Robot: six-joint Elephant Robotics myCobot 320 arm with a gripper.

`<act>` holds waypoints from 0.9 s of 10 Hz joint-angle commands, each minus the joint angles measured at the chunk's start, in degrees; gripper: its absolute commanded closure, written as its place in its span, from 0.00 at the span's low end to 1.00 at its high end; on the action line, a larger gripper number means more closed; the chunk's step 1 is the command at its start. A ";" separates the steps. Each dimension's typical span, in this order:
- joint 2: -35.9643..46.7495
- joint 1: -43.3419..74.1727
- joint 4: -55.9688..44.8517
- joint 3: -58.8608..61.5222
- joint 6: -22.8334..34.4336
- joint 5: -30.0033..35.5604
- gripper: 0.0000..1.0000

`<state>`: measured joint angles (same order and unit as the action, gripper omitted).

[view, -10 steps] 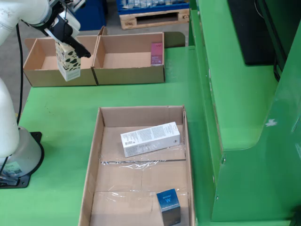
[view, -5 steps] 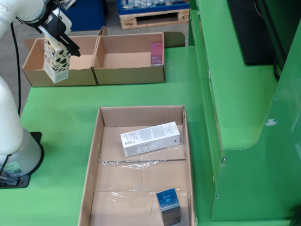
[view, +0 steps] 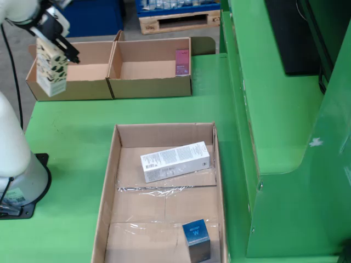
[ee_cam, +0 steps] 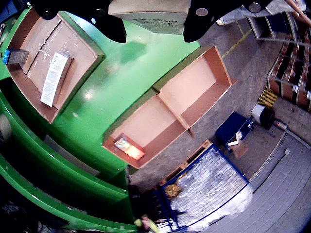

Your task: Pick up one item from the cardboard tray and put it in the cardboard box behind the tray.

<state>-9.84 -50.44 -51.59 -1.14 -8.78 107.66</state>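
In the fixed side view my gripper [view: 55, 46] is at the top left, shut on a white carton with black markings [view: 51, 74]. The carton hangs upright in the air over the left front corner of the left compartment [view: 82, 72] of the cardboard box. The view that rides on the gripper shows the carton's base [ee_cam: 150, 14] between two black fingers [ee_cam: 112, 25]. A long white box [view: 175, 161] and a small blue box [view: 196, 236] lie in the cardboard tray [view: 109, 181]. That tray [ee_cam: 92, 53] is at the upper left of the gripper view.
The right compartment [view: 148, 70] holds a pink item [view: 182, 61] against its right wall, and the gripper view shows this pink item [ee_cam: 129, 148] too. The arm's white base [view: 19, 181] stands at the left table edge. A raised green structure [view: 274, 109] borders the right side.
The gripper has carried the carton to the left, from over the right part of the left compartment to the left end of the left compartment. The tray items have not moved.
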 commanded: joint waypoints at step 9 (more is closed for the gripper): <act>10.72 -18.76 -11.79 1.14 -5.20 0.17 1.00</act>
<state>0.00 -68.29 -63.72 -0.87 -13.71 107.31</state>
